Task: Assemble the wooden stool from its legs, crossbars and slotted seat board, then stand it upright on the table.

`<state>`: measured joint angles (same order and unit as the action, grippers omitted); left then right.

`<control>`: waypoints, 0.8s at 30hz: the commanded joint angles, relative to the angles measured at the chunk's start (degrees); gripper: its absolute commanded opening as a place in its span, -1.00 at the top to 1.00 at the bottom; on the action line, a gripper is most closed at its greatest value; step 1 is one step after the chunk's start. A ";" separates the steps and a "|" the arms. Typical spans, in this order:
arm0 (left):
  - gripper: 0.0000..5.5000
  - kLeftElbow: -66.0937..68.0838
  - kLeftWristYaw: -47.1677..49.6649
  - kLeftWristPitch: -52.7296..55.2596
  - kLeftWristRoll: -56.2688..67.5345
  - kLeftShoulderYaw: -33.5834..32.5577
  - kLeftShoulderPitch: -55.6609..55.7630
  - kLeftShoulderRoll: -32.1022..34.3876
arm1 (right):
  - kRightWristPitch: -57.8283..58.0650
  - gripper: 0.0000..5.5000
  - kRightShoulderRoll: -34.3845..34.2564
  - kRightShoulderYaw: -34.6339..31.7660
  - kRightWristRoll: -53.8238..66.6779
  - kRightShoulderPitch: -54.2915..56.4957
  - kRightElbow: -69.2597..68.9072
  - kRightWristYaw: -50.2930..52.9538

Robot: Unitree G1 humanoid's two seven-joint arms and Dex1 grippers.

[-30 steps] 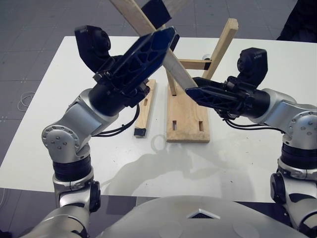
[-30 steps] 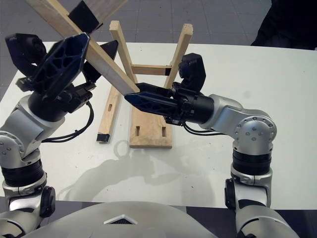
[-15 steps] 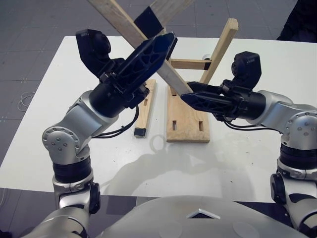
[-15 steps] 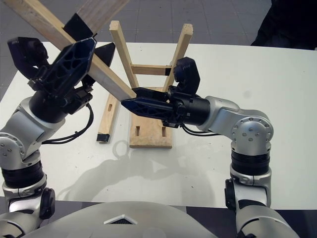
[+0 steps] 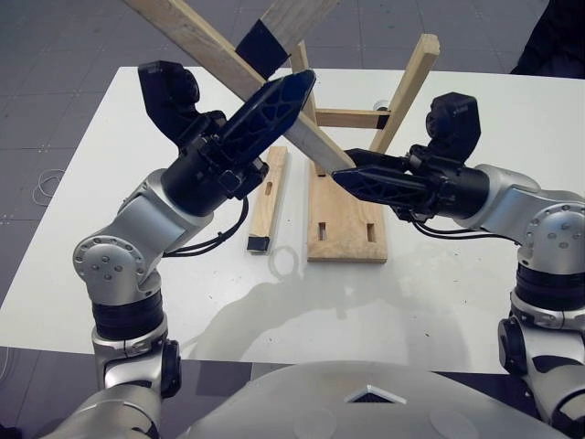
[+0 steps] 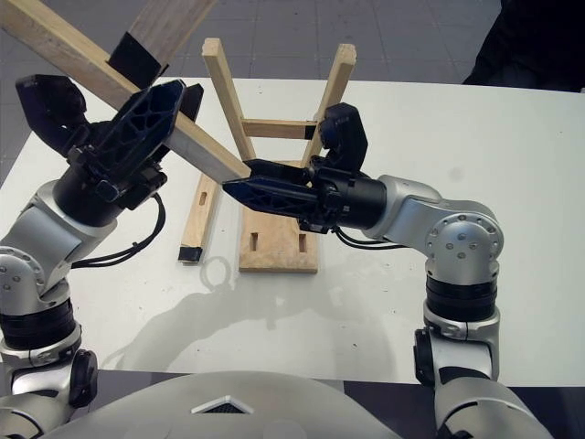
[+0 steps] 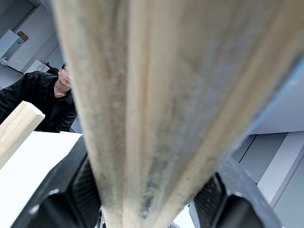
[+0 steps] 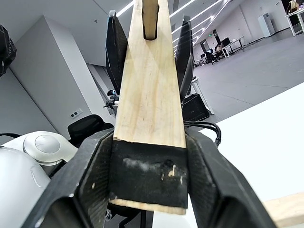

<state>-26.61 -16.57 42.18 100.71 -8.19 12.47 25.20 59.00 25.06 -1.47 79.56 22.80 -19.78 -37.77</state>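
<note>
On the desk (image 5: pixel 82 201), at centre, lay the slotted seat board (image 5: pixel 345 229). From its far end rose two legs (image 5: pixel 409 87) joined by a crossbar (image 5: pixel 352 117), so one side appeared seated. Just left of the board lay a loose slotted rail (image 5: pixel 268 197). Above the board, a further leg (image 5: pixel 192 41) hung aslant, apparently joined to another piece. Left jaws clamped its middle; right jaws closed on its black-capped lower end. Remaining: second side, uprighting.

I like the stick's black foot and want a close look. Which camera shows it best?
The right wrist view: the black tip of the wooden leg sits up close between the right gripper's jaws. In the eye views those jaws hide it; the left wrist view looks along the leg's bare wood.
</note>
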 commanded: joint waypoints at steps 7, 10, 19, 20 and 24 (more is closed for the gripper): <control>0.20 -0.47 0.44 -0.20 -0.90 0.40 0.07 -0.53 | -1.76 0.26 -2.67 -0.42 -0.83 -2.01 -1.69 4.08; -0.05 -1.28 0.74 0.16 -0.12 0.71 -0.21 -0.19 | -1.68 0.26 -2.46 -0.55 -0.61 -2.21 -1.96 4.16; -0.53 -0.69 1.76 -0.12 0.66 0.19 -0.39 0.25 | -1.96 0.26 -1.71 -1.11 -0.87 -1.02 -1.01 3.58; -0.60 -0.45 1.69 -0.18 0.34 0.14 -0.47 0.19 | -1.97 0.26 -1.63 -1.10 -1.05 -0.80 -0.86 3.53; -0.62 0.40 1.94 -1.24 -0.60 0.00 0.37 -0.90 | -1.83 0.26 -1.46 -0.85 -1.46 -0.83 -0.82 3.26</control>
<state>-26.88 -15.37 41.72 100.94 -7.65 12.25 24.58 57.65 23.21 -1.77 78.41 20.81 -20.46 -34.30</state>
